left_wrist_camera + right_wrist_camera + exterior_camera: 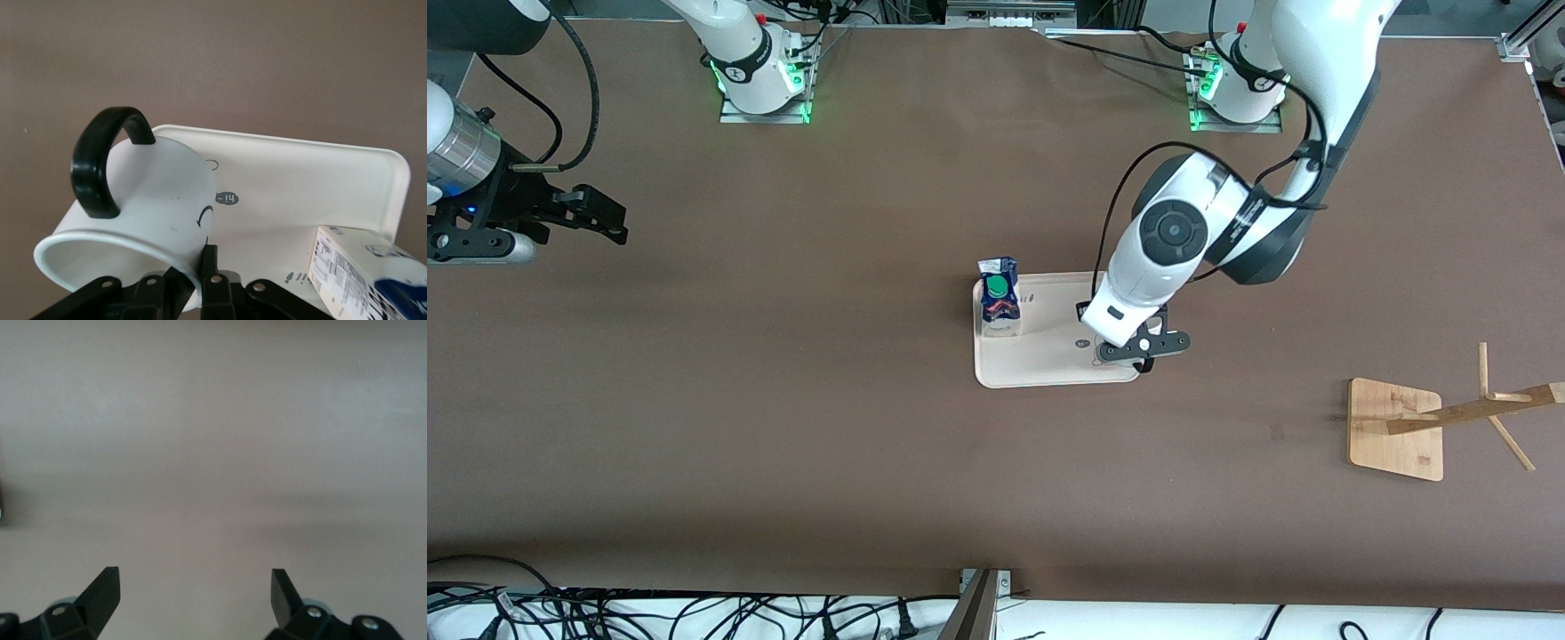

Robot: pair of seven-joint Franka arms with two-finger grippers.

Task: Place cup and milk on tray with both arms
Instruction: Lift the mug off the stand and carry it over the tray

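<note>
Over the end of the tray [1040, 369] toward the left arm's side of the table, the left gripper [1129, 348] hangs low with the cup [140, 207] in its jaws. The left wrist view shows the cup tilted, its open mouth toward the camera and its black loop handle [100, 160] uppermost, the jaws closed across the rim wall. Whether the cup's base already touches the tray cannot be told; in the front view the arm hides the cup entirely.

The milk [1000, 298] stands upright on the tray at the end toward the right arm, well apart from the cup, so its half of the job looks done. The right gripper [596, 218] waits over bare table [783, 400] at the right arm's end, its jaws spread wide and holding nothing.

The step in hand, as I judge it, is setting the cup down. To do it well, the left arm should right the cup so the base comes square to the tray floor, lower until the base rests flat inside the raised rim, and only then part the jaws. Releasing while tilted risks the cup rolling on its side or tipping over the rim. The spot should stay clear of the carton, whose corner already shows close in the wrist view [367, 273]. Afterwards a straight lift keeps the fingers from catching the handle.

A wooden rack [1400, 427] stands apart on the table, nearer the front camera.
</note>
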